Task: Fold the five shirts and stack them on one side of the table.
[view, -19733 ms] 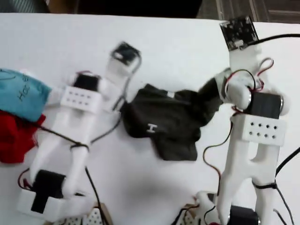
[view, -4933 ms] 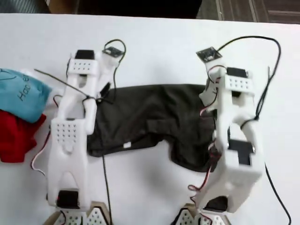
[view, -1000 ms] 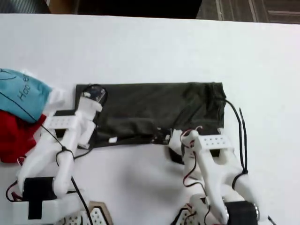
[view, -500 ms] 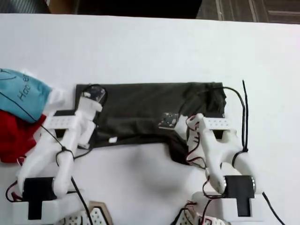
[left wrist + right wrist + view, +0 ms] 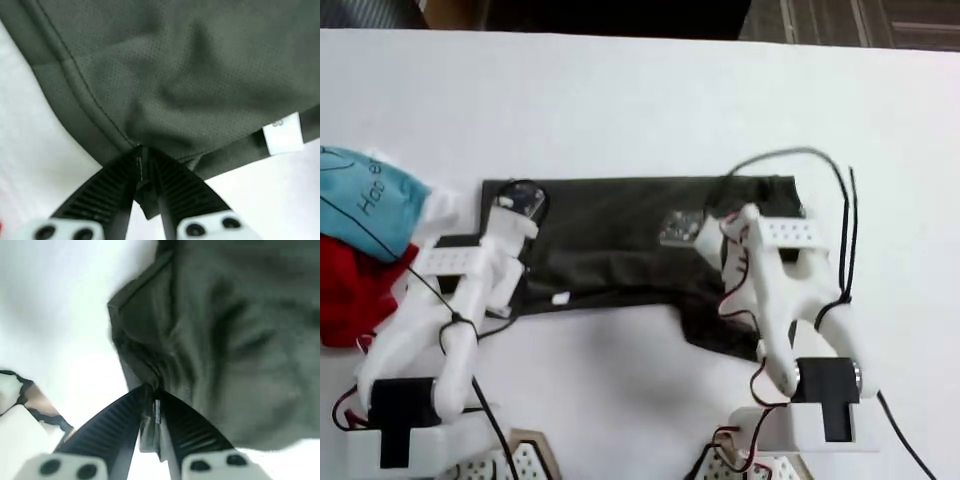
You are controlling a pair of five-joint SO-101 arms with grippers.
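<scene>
Bright, even light falls from above on the flat white table (image 5: pixel 650 110), and the dark green fabric shirt (image 5: pixel 620 230) reads almost black against it. Only soft, faint shadows lie just beside the shirt's near edge. In the right wrist view, the table beside the shirt glares to plain white.

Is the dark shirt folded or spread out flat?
Partly folded: the dark shirt lies as a long band, with one flap sticking out. The left gripper and right gripper are shut on it.

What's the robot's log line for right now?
left gripper: shut on dark shirt | right gripper: shut on dark shirt | dark shirt: partly folded on table | teal shirt, red shirt: heaped aside
</scene>
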